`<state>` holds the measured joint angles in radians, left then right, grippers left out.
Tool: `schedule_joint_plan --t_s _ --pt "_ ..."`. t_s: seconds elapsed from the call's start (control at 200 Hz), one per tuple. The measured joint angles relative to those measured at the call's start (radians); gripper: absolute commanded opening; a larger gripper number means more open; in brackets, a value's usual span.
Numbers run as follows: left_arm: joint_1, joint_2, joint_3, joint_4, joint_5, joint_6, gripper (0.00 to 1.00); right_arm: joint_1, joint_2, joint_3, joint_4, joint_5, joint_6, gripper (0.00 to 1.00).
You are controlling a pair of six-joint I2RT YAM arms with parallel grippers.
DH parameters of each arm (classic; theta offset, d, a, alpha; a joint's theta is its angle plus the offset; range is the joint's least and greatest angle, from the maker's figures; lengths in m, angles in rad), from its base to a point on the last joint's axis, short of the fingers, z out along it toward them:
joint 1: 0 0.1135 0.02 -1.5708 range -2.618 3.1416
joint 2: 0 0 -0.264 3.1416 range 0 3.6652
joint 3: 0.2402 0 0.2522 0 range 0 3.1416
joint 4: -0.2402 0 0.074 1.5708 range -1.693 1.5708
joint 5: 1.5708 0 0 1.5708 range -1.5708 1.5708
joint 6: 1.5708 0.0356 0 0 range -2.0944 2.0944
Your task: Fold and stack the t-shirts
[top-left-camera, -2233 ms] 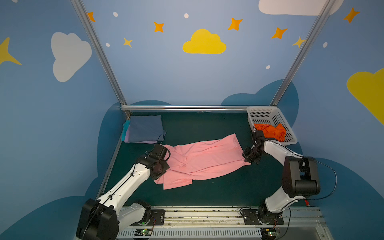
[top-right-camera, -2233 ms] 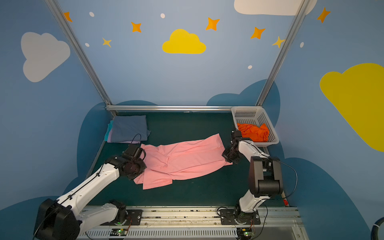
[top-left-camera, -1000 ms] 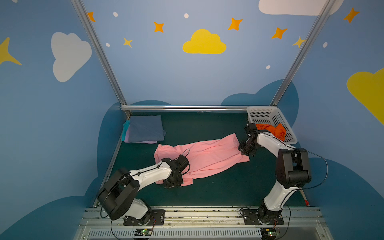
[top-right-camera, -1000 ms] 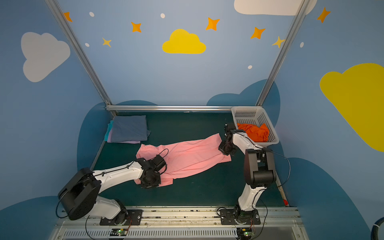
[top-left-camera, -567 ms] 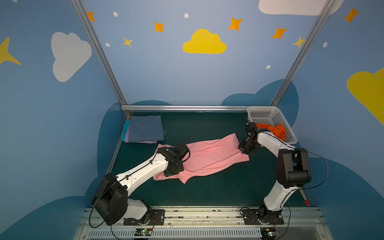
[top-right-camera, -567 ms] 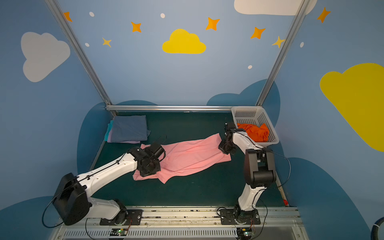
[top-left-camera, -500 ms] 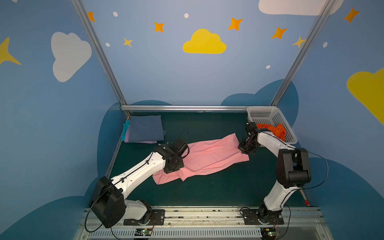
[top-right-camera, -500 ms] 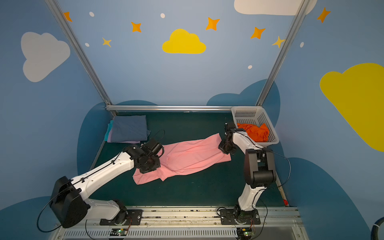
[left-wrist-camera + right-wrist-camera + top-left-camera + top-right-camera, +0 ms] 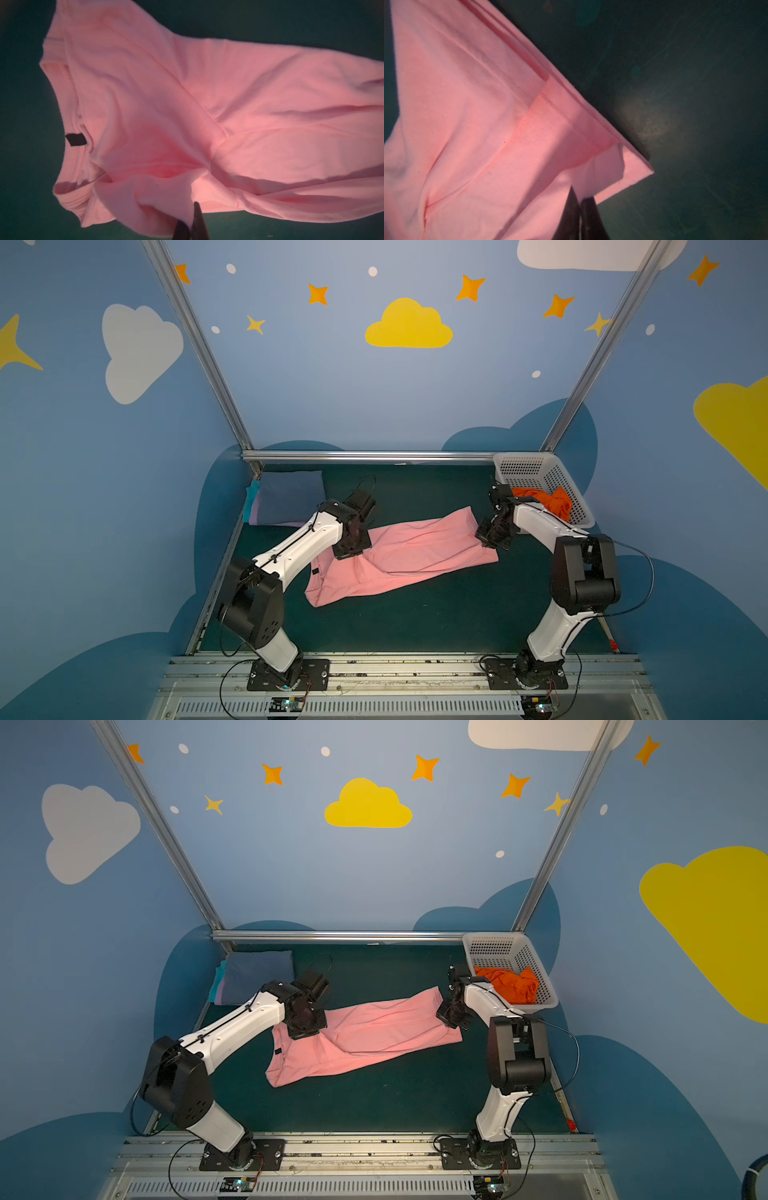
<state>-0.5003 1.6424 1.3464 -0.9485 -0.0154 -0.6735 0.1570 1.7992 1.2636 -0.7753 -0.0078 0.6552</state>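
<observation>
On table centre, pink tee runs 8-to-2 o'clock — left gripper pinching the 9 o'clock neck end, right gripper pinching 3 o'clock hem

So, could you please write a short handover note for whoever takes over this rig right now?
Left gripper: shut on the pink t-shirt at its collar end.
Right gripper: shut on its hem corner.
The shirt lies stretched between them on the table, seemingly folded lengthwise.
Done: folded stack in the far-left corner.
Left: finish folding the pink one, stack it, then the orange t-shirt in the basket.
</observation>
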Motion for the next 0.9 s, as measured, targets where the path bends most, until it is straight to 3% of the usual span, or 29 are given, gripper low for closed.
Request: schedule_joint_plan --t_s 0.23,0.521,0.636,0.746,0.901 --pt "0.003 0.086 0.122 -0.002 -0.042 0.053 0.04 0.007 0.021 0.024 -0.001 0.002 0.003 0.06" --pt "0.005 0.219 0.129 -0.014 -0.084 0.083 0.07 0.017 0.042 0.047 0.000 0.007 0.004 0.10" --pt "0.008 0.255 0.130 -0.019 -0.121 0.087 0.07 0.022 0.055 0.058 -0.006 0.013 0.011 0.20" --pt "0.014 0.284 0.148 -0.033 -0.156 0.087 0.07 0.025 0.070 0.086 -0.013 0.026 0.013 0.36" --pt "0.034 0.323 0.201 -0.053 -0.204 0.086 0.05 0.034 0.081 0.132 -0.027 0.048 0.010 0.39"
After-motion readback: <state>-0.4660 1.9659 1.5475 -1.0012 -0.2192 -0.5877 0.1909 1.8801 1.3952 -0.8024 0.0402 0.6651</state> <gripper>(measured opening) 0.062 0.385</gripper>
